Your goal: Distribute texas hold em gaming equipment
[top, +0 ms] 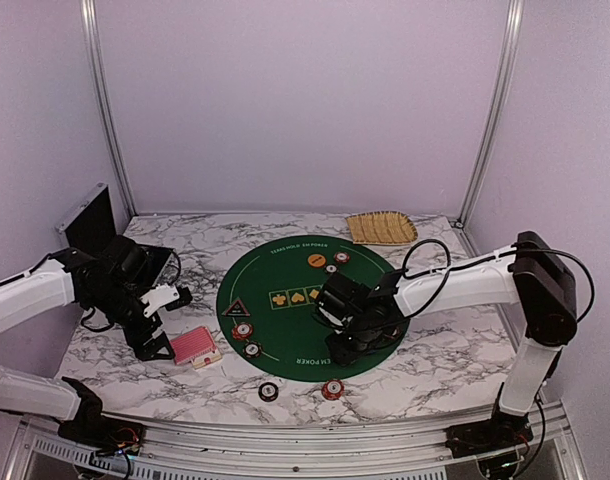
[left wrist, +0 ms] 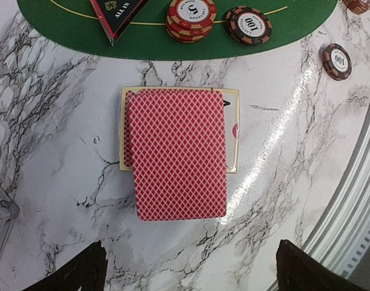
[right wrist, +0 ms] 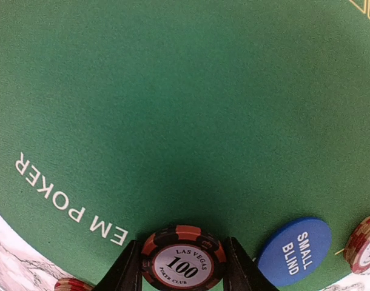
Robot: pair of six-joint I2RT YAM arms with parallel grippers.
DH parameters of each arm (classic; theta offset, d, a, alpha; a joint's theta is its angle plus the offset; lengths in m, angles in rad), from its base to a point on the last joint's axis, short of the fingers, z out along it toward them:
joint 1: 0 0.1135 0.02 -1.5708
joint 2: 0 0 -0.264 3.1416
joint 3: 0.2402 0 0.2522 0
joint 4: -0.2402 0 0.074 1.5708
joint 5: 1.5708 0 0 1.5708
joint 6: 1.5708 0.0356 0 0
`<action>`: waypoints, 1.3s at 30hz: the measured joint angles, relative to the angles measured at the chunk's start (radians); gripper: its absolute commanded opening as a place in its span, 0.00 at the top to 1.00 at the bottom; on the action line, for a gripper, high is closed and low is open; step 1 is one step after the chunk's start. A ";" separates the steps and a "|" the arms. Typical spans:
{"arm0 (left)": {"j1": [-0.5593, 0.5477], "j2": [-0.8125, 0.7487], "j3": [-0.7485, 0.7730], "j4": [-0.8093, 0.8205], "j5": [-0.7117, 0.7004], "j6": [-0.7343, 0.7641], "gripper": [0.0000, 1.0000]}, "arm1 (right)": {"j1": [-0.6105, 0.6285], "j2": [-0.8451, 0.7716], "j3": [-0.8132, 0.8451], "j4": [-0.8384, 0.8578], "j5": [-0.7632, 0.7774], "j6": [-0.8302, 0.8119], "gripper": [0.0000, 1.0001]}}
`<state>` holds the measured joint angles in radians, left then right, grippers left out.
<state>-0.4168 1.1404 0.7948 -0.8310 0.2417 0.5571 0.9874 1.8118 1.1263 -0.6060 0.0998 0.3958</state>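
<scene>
Currently held: 1 dark "100" chip point(right wrist: 183, 262), pinched edge to edge by the right fingers point(top: 343, 345), closed snugly so it can be set flat.
Chip's place: low at the green mat point(right wrist: 173, 121), just beside the blue button point(right wrist: 294, 251).
Right arm: stretched left across the mat, wrist tipped down.
Card side: the left fingers point(top: 157, 342) are spread wide and empty, hovering above the cards point(left wrist: 176, 151), probably to lift 1.
Cards: stacked face down on the desk point(left wrist: 51, 151), near the mat.

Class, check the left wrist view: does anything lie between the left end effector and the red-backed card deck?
Nothing visible does. The left end effector is open over the marble, and the card deck lies just ahead, unobstructed. The chip stacks and the black triangle marker sit beyond the deck, on the green mat.
</scene>
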 measured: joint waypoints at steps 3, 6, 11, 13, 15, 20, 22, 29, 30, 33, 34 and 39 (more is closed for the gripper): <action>-0.028 0.006 -0.021 0.021 -0.012 -0.007 0.01 | -0.002 0.000 -0.007 0.003 0.000 0.002 0.61; -0.050 0.018 -0.039 0.047 -0.022 -0.014 0.01 | -0.002 0.000 -0.009 0.006 0.002 0.005 0.42; -0.070 0.051 -0.063 0.100 -0.048 -0.026 0.01 | -0.002 0.000 -0.010 0.016 0.001 0.019 0.28; -0.074 0.061 -0.066 0.118 -0.064 -0.026 0.01 | -0.002 -0.001 -0.010 0.017 0.001 0.022 0.25; -0.074 0.070 -0.068 0.134 -0.073 -0.024 0.01 | -0.003 -0.005 -0.010 0.014 0.002 0.023 0.22; -0.078 0.095 -0.068 0.156 -0.076 -0.006 0.01 | -0.004 -0.024 -0.010 0.000 0.009 0.024 0.16; -0.082 0.100 -0.068 0.158 -0.069 0.007 0.01 | -0.004 -0.037 -0.005 -0.008 0.013 0.024 0.12; -0.089 0.127 -0.068 0.164 -0.054 0.045 0.01 | -0.004 -0.101 0.042 -0.024 0.016 0.032 0.01; -0.090 0.135 -0.068 0.166 -0.052 0.050 0.01 | -0.004 -0.109 0.048 -0.025 0.016 0.032 0.01; -0.093 0.162 -0.068 0.169 -0.049 0.059 0.01 | -0.004 -0.129 0.062 -0.027 0.016 0.038 0.01; -0.093 0.169 -0.068 0.170 -0.049 0.061 0.01 | -0.004 -0.134 0.066 -0.028 0.016 0.039 0.01; -0.094 0.196 -0.068 0.178 -0.051 0.071 0.01 | -0.004 -0.150 0.070 -0.033 0.016 0.046 0.01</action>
<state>-0.5110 1.3365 0.7269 -0.6533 0.1902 0.6285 0.9833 1.6623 1.1965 -0.6392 0.1158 0.4419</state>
